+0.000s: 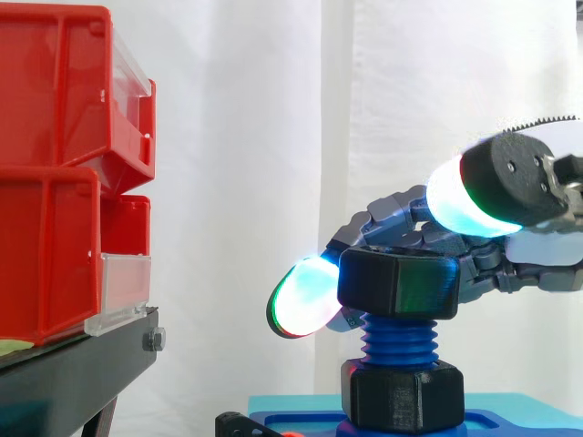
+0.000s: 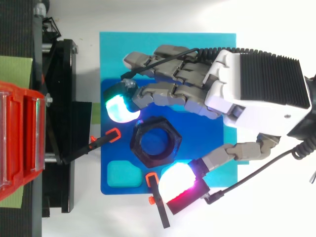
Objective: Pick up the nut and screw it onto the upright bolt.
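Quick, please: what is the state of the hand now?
Hand: open, loosely around the nut on the bolt, not gripping it.

The black nut (image 2: 153, 122) lies between the hand's (image 2: 232, 94) two glowing pads (image 2: 118, 107).

no text, label, number or sign can be read on anything in the side view or the top view.
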`<action>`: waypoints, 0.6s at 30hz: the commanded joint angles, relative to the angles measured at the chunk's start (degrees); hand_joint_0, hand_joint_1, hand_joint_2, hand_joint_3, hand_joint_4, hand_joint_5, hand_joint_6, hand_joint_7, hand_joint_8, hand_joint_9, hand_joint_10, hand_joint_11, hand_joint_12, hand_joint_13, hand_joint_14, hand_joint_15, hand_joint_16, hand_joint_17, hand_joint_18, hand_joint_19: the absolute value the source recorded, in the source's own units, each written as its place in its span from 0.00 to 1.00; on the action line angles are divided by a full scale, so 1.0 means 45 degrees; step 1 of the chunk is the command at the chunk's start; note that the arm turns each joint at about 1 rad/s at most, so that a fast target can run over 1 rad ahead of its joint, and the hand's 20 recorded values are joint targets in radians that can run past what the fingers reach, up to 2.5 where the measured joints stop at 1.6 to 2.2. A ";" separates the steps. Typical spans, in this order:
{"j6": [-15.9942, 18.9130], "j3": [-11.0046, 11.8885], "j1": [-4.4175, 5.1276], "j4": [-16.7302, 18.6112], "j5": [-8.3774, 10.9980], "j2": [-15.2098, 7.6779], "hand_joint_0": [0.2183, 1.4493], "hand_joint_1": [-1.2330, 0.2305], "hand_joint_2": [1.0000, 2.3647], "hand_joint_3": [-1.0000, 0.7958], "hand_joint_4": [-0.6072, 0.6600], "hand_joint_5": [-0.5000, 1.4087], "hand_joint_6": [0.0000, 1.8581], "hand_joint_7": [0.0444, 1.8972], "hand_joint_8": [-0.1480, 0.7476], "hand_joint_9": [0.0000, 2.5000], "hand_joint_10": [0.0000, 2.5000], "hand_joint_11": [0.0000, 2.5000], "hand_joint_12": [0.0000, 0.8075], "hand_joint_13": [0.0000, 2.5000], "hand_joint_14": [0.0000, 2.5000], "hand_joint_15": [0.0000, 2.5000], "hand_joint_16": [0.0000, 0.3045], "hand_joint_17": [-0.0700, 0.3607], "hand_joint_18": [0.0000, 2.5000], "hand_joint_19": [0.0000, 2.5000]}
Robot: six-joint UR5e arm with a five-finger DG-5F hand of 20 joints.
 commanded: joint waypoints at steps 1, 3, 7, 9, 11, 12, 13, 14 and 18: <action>-0.0021 0.0233 -0.0014 -0.0511 -0.0038 0.0020 0.12 0.62 0.00 0.28 0.62 0.12 0.27 0.30 0.47 0.04 0.00 0.00 0.52 0.09 0.00 0.00 0.22 0.52 0.06 0.00; -0.0060 0.0331 -0.0014 -0.0628 -0.0057 0.0000 0.12 0.63 0.00 0.28 0.62 0.12 0.27 0.31 0.47 0.05 0.00 0.00 0.52 0.09 0.00 0.00 0.22 0.51 0.06 0.00; -0.0099 0.0546 -0.0014 -0.0804 -0.0175 0.0000 0.14 0.63 0.00 0.28 0.62 0.13 0.27 0.34 0.48 0.06 0.00 0.00 0.51 0.10 0.00 0.00 0.22 0.50 0.08 0.00; -0.0099 0.0644 -0.0014 -0.0804 -0.0175 0.0000 0.14 0.64 0.00 0.28 0.62 0.13 0.27 0.35 0.48 0.06 0.00 0.00 0.51 0.10 0.00 0.00 0.21 0.50 0.08 0.00; -0.0099 0.0702 -0.0014 -0.0804 -0.0194 0.0000 0.14 0.64 0.00 0.28 0.62 0.13 0.27 0.36 0.48 0.06 0.00 0.00 0.50 0.10 0.00 0.00 0.21 0.50 0.08 0.00; -0.0099 0.0702 -0.0014 -0.0804 -0.0214 0.0000 0.14 0.64 0.00 0.28 0.62 0.13 0.27 0.36 0.48 0.06 0.00 0.00 0.50 0.10 0.00 0.00 0.21 0.50 0.08 0.00; -0.0099 0.0702 -0.0014 -0.0785 -0.0233 0.0020 0.14 0.64 0.00 0.28 0.62 0.13 0.27 0.36 0.48 0.06 0.00 0.00 0.50 0.10 0.00 0.00 0.21 0.50 0.08 0.00; -0.0119 0.0702 -0.0014 -0.0746 -0.0311 0.0000 0.15 0.64 0.00 0.28 0.63 0.13 0.27 0.36 0.48 0.07 0.00 0.00 0.50 0.10 0.00 0.00 0.21 0.50 0.08 0.00; -0.0178 0.0702 -0.0014 -0.0746 -0.0468 0.0000 0.15 0.64 0.00 0.28 0.63 0.14 0.27 0.38 0.47 0.07 0.00 0.00 0.49 0.10 0.00 0.00 0.21 0.49 0.09 0.00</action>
